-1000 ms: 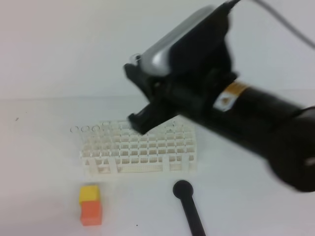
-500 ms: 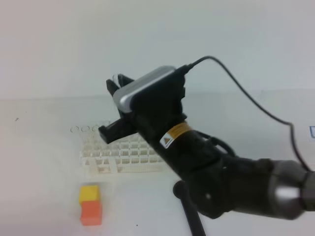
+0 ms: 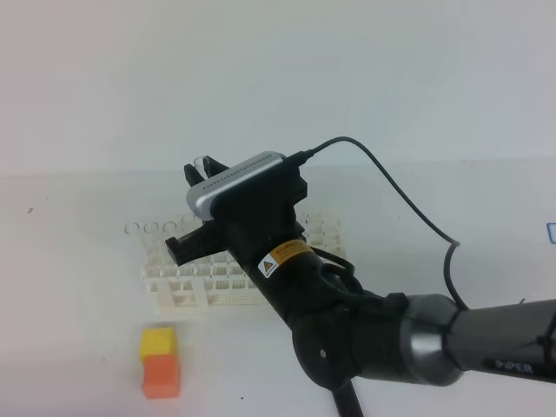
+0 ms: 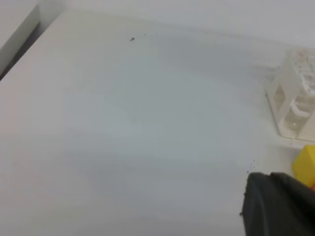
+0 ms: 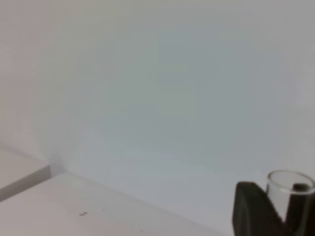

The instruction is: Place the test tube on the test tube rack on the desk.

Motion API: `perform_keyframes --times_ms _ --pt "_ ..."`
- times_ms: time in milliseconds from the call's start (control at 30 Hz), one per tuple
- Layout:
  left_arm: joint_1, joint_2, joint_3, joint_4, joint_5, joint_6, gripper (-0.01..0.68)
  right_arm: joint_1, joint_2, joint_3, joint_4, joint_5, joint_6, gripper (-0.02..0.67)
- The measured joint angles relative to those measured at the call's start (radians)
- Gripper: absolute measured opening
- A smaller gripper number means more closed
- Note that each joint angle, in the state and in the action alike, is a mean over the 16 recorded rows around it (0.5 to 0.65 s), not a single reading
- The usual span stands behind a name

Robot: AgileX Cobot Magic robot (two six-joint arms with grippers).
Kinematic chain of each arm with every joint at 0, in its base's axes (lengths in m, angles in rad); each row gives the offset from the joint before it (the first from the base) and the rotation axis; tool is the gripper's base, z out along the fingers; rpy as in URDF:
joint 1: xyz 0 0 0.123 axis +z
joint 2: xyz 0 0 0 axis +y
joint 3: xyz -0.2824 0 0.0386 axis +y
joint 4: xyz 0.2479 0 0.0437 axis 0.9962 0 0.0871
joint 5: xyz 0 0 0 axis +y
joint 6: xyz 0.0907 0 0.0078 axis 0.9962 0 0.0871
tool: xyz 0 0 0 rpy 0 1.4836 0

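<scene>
My right gripper reaches across to the left and is shut on the test tube, a clear glass tube whose round rim shows just above the fingers. It hovers above the back of the white lattice test tube rack, which stands on the white desk. The right wrist view shows the tube's rim between the black fingers. The tube's lower part is hidden behind the arm. In the left wrist view only a black finger shows, beside the rack's corner.
A yellow-and-orange block lies in front of the rack, and it also shows in the left wrist view. A black rod lies mostly hidden under the right arm. Several clear round rims stand at the rack's back left.
My right arm has swung down and to the left, away from the camera. The gripper with the tube now sits lower, over the rack's back left part.
</scene>
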Motion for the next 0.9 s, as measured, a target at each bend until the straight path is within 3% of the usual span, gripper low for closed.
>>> perform_keyframes --times_ms 233,900 --pt "0.0 0.0 0.0 -0.064 -0.002 0.066 -0.001 0.0 0.021 -0.011 0.011 -0.016 0.009 0.126" --pt "0.0 -0.001 0.0 -0.071 -0.005 0.051 -0.001 0.008 0.075 -0.017 0.015 -0.078 0.041 0.126"
